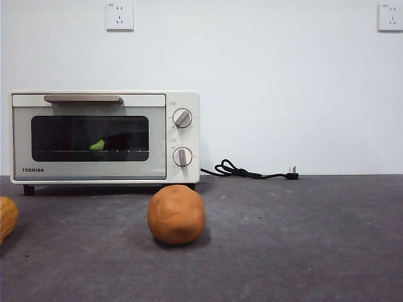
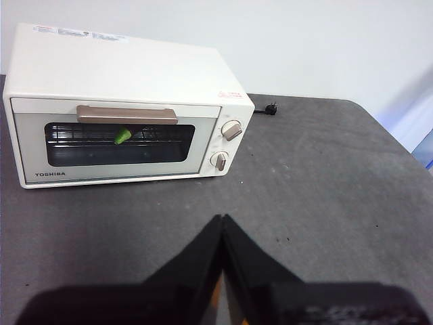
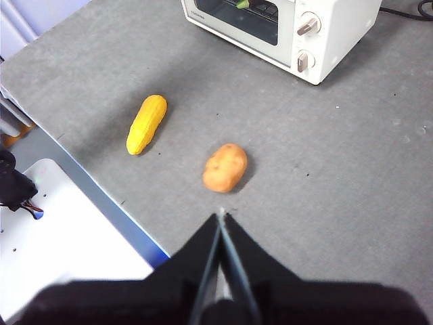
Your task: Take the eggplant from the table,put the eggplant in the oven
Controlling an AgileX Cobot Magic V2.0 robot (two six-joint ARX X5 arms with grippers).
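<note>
eggplant point(image 1: 97, 145): on rack inside shut oven point(image 1: 104, 137), task looks done
left gripper point(image 2: 222, 220): closed, empty
right gripper point(image 3: 221, 215): closed, empty

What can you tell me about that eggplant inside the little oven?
Only part of the eggplant shows through the dark glass of the shut oven: a bright green pointed cap, with a dim dark body stretching beside it. It lies on the wire rack, near the middle. Neither tool touches it.

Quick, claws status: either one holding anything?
Left claw: closed, holding nothing.
Right claw: closed, holding nothing.
</note>
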